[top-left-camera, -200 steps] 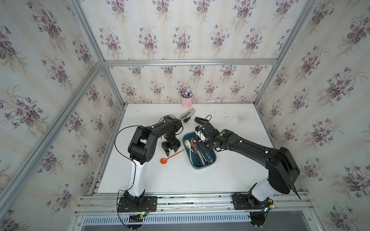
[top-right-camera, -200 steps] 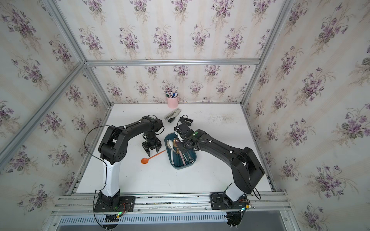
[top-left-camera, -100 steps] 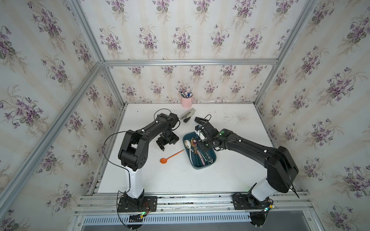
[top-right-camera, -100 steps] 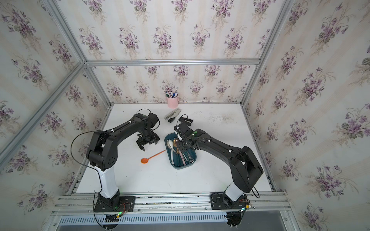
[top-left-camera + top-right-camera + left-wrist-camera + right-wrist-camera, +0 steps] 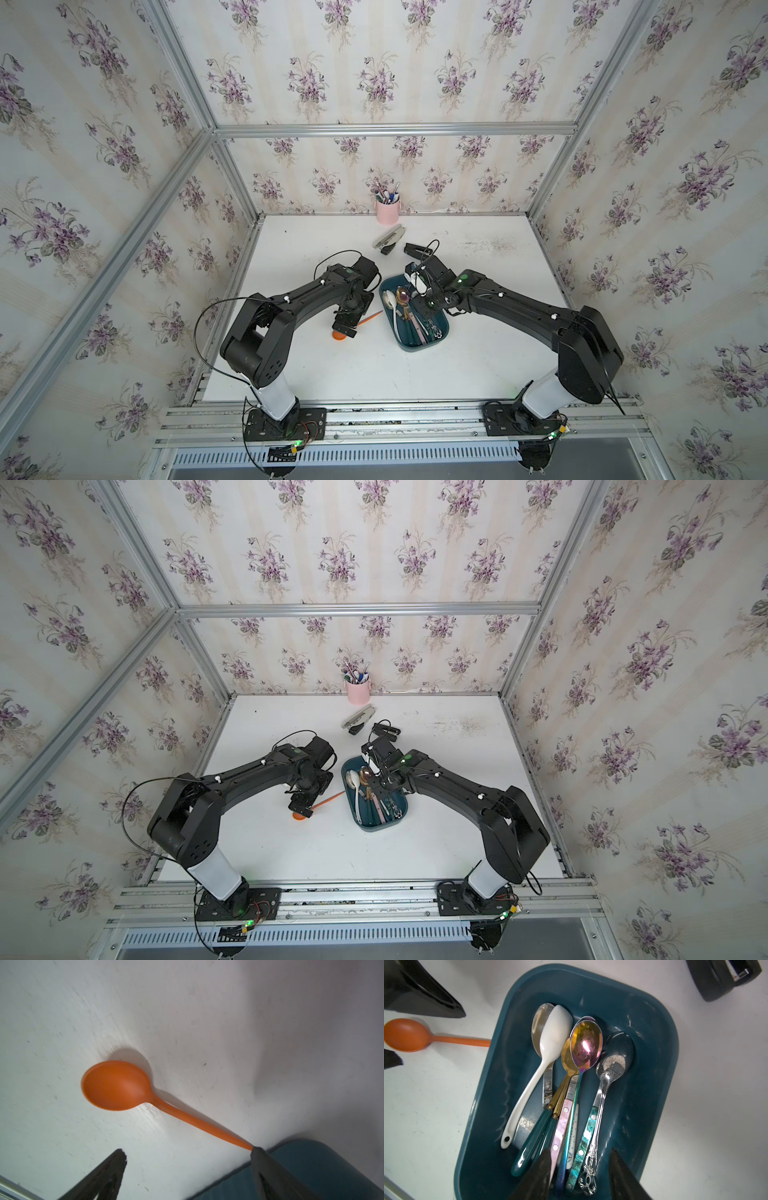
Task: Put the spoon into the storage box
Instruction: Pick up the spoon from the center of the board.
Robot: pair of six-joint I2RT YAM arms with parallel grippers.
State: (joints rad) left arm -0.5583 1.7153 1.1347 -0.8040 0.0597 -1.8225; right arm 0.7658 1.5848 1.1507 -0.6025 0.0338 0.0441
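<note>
One orange spoon (image 5: 124, 1086) lies flat on the scuffed white table (image 5: 332, 374), outside the storage box (image 5: 652, 1084). It is smooth, matte plastic with a round bowl and a thin tapering handle. In both top views it sits at the box's nine o'clock. Its handle tip reaches the box's outer wall; contact cannot be confirmed.

The box is a shallow, glossy, dark teal tub with rounded corners. It holds several spoons (image 5: 583, 1043) laid side by side, bowls at one end:
- one white and glazed
- one iridescent pink-gold
- one gold-bowled with a dark green handle
- one with an ornate pierced silver handle
- others with pink pearl and teal marbled riveted handles

The left gripper (image 5: 188, 1149) stands wide open above the orange spoon, gripping nothing. The right gripper (image 5: 580, 1150) hovers over the handles in the box, jaws apart, holding nothing.
</note>
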